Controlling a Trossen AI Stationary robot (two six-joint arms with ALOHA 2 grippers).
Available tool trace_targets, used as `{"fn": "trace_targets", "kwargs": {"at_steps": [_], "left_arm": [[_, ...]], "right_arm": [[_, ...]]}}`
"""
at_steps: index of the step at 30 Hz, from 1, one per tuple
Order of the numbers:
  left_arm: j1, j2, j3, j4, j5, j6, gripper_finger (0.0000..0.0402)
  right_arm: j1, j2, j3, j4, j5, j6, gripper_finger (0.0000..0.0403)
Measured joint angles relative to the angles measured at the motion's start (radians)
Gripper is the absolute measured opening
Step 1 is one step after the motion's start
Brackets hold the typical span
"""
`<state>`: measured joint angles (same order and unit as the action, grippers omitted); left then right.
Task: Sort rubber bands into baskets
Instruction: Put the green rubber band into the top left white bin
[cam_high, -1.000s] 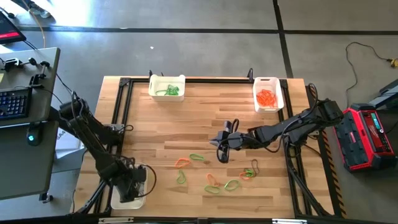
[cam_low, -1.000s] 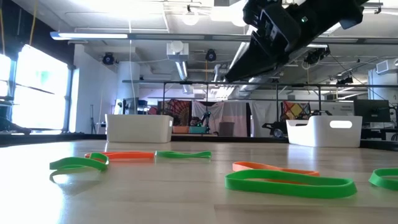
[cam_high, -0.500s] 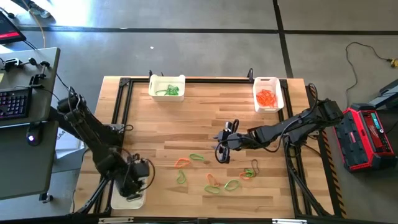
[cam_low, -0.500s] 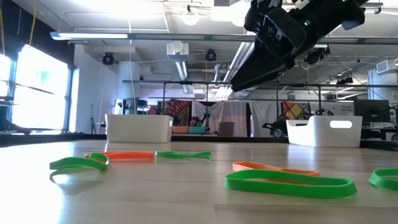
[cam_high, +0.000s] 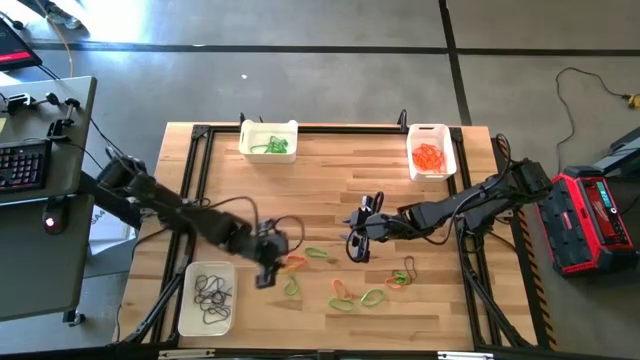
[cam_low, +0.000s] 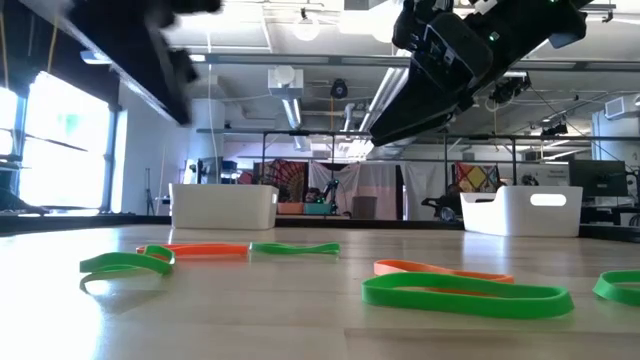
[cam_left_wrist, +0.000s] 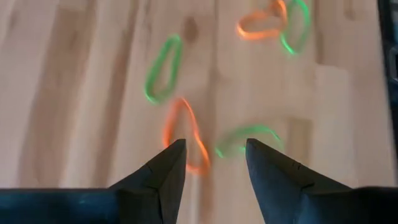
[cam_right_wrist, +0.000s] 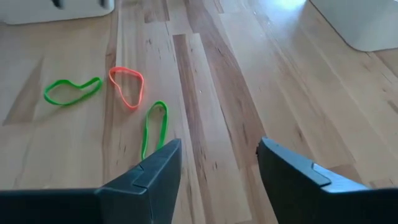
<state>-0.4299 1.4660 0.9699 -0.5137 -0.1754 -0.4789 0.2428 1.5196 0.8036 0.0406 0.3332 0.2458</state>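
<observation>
High view is showing sorting partly done: three baskets (cam_high: 267, 139) holding green, orange and dark bands, while loose rubber bands (cam_high: 346, 290) are lying lower centre on the counter (cam_high: 330, 185). Left end effector (cam_high: 265, 262) is hovering spread, empty, near them; right end effector (cam_high: 357, 243) is likewise spread.

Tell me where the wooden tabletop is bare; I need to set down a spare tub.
Bare wood lies between the white tub of green bands and the white tub of orange bands, along the far edge. The near middle is crowded: loose green and orange rubber bands, with the left gripper and right gripper above.
</observation>
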Motion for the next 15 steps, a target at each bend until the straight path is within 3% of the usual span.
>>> {"fn": "trace_targets", "kwargs": {"at_steps": [6,15], "left_arm": [[0.116,0.098,0.0,0.119,0.052,0.2,0.0184],[0.202,0.26,-0.001,0.235,0.094,0.32,0.0234]], "right_arm": [[0.0,0.0,0.0,-0.009,0.0,-0.011,0.02],[0.0,0.0,0.0,-0.018,0.0,-0.019,0.02]]}}
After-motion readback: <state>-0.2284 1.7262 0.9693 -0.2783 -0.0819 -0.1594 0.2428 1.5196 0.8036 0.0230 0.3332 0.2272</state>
